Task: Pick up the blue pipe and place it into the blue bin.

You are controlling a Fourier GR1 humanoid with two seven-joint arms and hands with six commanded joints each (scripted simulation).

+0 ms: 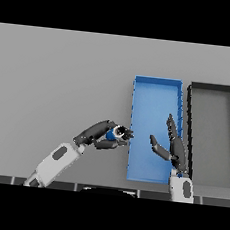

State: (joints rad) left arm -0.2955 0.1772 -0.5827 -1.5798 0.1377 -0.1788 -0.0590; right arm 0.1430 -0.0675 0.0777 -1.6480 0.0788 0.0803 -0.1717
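Observation:
A short blue pipe [116, 133] is held in my left hand [101, 134], whose fingers and thumb curl around it, just left of the blue bin's left wall. The blue bin [153, 103] is a long rectangular tray at centre right. My right hand [172, 146] is open with straight fingers, hovering over the bin's right side near its front, holding nothing.
A dark grey bin [213, 132] of similar size stands directly right of the blue bin. The grey table [60, 76] stretches to the left and back.

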